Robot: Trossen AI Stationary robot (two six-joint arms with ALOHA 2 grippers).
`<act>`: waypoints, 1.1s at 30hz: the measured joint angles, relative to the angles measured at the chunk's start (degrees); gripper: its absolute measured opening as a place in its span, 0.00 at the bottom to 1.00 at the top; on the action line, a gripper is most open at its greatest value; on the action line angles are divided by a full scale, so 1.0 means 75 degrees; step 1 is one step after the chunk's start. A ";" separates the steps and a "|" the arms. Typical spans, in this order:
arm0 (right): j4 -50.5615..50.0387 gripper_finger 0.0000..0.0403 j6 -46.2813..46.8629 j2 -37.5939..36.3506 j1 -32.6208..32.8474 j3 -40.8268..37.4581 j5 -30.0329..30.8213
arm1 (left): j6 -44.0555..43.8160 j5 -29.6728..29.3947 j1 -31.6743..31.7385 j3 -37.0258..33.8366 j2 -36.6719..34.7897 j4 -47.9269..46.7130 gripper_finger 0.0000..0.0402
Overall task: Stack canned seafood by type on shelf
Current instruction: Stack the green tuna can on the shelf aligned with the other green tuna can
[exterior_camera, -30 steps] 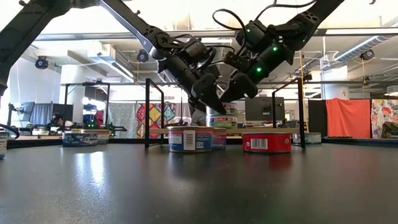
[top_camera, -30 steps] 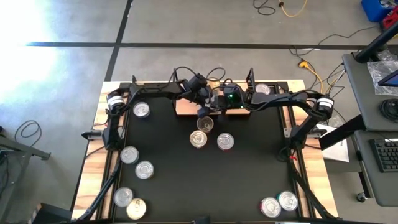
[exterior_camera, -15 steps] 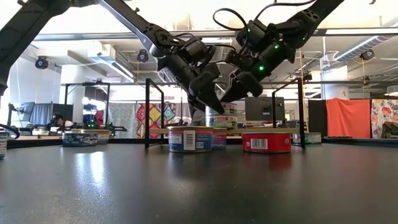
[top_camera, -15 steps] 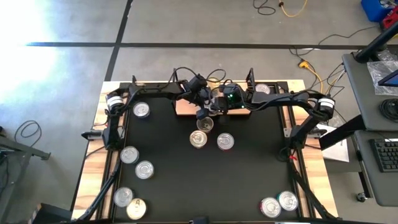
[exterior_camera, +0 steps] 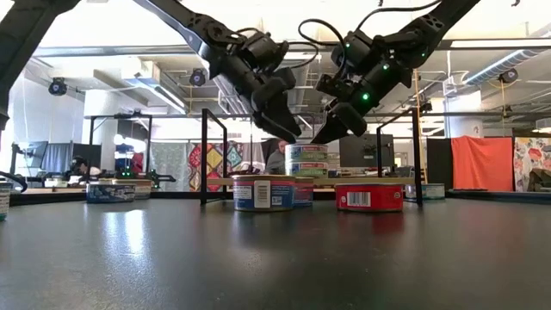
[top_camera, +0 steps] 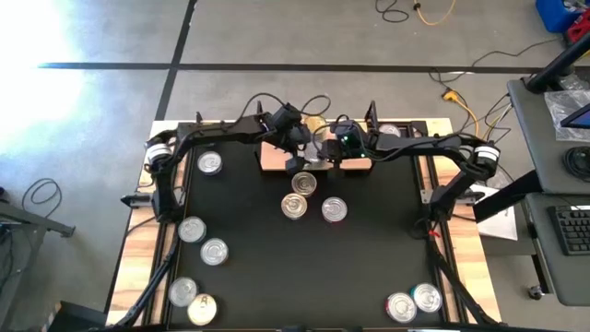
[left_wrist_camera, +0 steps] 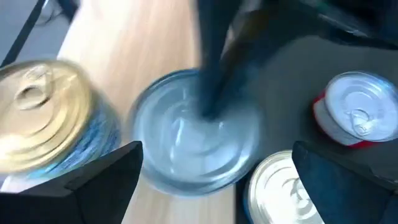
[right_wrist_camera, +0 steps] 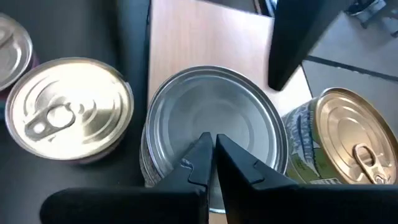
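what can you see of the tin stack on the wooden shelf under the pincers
The stack of short round silver metal tins stands upright on the small light-wood shelf, its top face plain, with no pull ring. The open left pincer and the shut right pincer hover above it, clear of it. A gold-lidded tin stands beside it.

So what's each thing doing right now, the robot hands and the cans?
left gripper: open, empty, above the shelf
right gripper: shut, empty, over the stack
stacked tins: on the shelf, upright
gold-lid tin: upright beside the stack
red tin: upright on the table
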 joint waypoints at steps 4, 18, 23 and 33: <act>0.0018 0.04 0.0040 -0.0029 -0.0006 0.0002 0.0065 | 0.0085 0.0027 0.0000 -0.0031 0.0017 0.0159 0.98; 0.0024 0.04 0.0309 -0.0041 -0.0058 0.0024 -0.0057 | -0.0209 -0.0099 -0.0101 -0.0655 -0.1145 0.0075 0.99; 0.0171 0.04 0.0289 -0.0041 -0.0050 0.0023 0.0428 | -0.0479 -0.0130 -0.0383 -0.2053 -0.1954 0.1944 0.99; 0.0653 0.04 0.0104 -0.0257 -0.0015 0.0021 0.0576 | -0.0077 -0.1385 -0.1440 -0.3989 -0.2898 0.3780 0.99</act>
